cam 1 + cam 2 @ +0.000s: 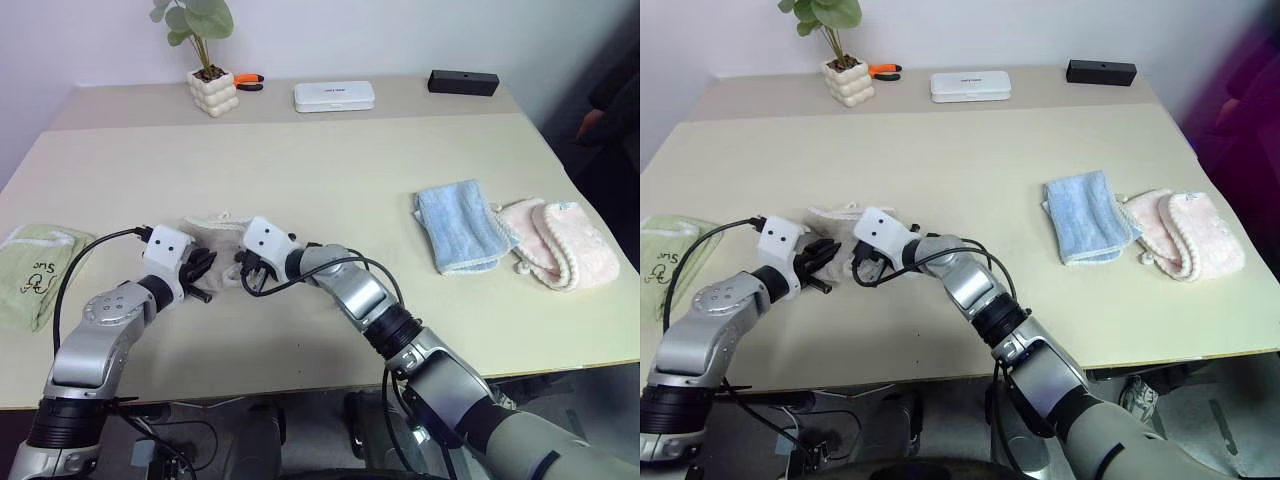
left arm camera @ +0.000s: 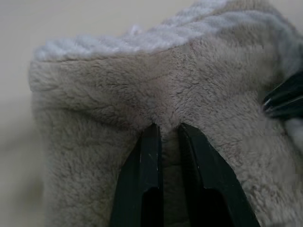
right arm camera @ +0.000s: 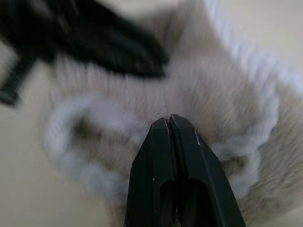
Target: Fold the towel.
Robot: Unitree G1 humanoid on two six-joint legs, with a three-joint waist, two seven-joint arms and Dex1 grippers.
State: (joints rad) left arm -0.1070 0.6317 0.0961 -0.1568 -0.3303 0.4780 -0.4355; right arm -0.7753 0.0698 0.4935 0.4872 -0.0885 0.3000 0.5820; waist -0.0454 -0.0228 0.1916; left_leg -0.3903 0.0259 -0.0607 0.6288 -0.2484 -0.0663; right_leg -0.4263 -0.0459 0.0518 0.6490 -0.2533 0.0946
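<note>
The beige towel (image 1: 216, 238) lies bunched up near the table's front left, its white edging (image 3: 71, 161) showing in the right wrist view. My left gripper (image 1: 203, 270) is at the towel's left side. In the left wrist view it (image 2: 165, 126) is shut on a pinched fold of the towel (image 2: 142, 90). My right gripper (image 1: 246, 270) reaches across to the towel's right side, close to the left one. Its fingers (image 3: 169, 119) are pressed together with their tips sunk into a crease of the cloth.
A pale green folded towel (image 1: 30, 268) lies at the left edge. A light blue towel (image 1: 455, 225) and a pink one (image 1: 560, 242) lie at the right. At the back stand a potted plant (image 1: 213, 90), a white box (image 1: 334, 96), a black box (image 1: 463, 82) and orange pliers (image 1: 248, 80).
</note>
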